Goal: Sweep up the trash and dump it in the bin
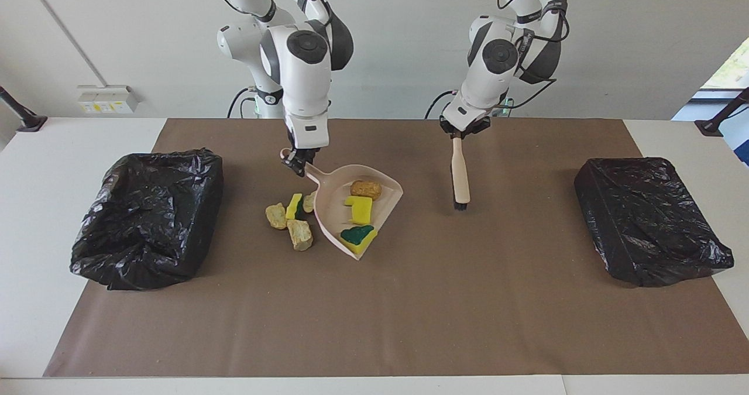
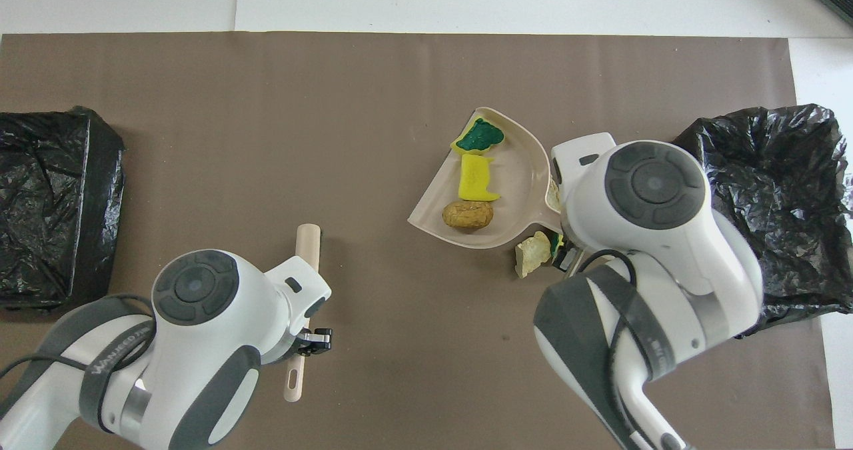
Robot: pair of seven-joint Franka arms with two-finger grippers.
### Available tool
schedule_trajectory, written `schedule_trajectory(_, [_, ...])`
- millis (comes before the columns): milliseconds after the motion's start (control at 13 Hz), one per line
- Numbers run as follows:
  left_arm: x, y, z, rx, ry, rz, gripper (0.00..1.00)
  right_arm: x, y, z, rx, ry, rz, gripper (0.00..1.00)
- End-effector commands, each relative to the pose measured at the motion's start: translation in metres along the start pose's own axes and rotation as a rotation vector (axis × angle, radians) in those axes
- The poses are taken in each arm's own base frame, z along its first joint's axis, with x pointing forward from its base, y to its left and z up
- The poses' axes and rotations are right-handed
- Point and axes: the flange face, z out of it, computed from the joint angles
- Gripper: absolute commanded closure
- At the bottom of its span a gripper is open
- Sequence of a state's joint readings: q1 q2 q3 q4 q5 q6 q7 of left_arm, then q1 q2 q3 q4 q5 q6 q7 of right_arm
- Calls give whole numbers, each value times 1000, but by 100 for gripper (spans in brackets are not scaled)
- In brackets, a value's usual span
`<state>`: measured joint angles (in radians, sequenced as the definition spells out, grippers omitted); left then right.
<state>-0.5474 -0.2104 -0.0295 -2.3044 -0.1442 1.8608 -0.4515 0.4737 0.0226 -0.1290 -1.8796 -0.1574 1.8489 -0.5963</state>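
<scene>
Three scraps (image 1: 360, 208) are carried in the dustpan (image 1: 333, 208) gripped by the right claw (image 1: 297, 164), the brush (image 1: 460, 172) clamped in the left claw (image 1: 462, 131); tipping into the open bin (image 1: 149, 216) is called for next.

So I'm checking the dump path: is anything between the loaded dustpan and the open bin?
Yes. Loose scraps lie on the mat between the raised dustpan, held by the right gripper, and the open bin; carried over them, nothing blocks it.

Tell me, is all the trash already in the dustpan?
No: three scraps lie in the dustpan, while a cluster of scraps sits on the brown mat beside it.
</scene>
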Motion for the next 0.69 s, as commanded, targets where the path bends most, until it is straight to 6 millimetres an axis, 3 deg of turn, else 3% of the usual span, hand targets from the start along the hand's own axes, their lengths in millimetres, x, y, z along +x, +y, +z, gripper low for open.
schedule_trajectory(0, [-42, 45, 20, 25, 46, -48, 100, -53, 57, -28, -13, -14, -5, 100])
schedule_trajectory(231, [-85, 82, 47, 34, 74, -30, 100, -135, 129, -48, -51, -56, -71, 100])
schedule_trajectory(617, [-135, 125, 81, -10, 124, -31, 100, -287, 212, -35, -95, -82, -178, 100])
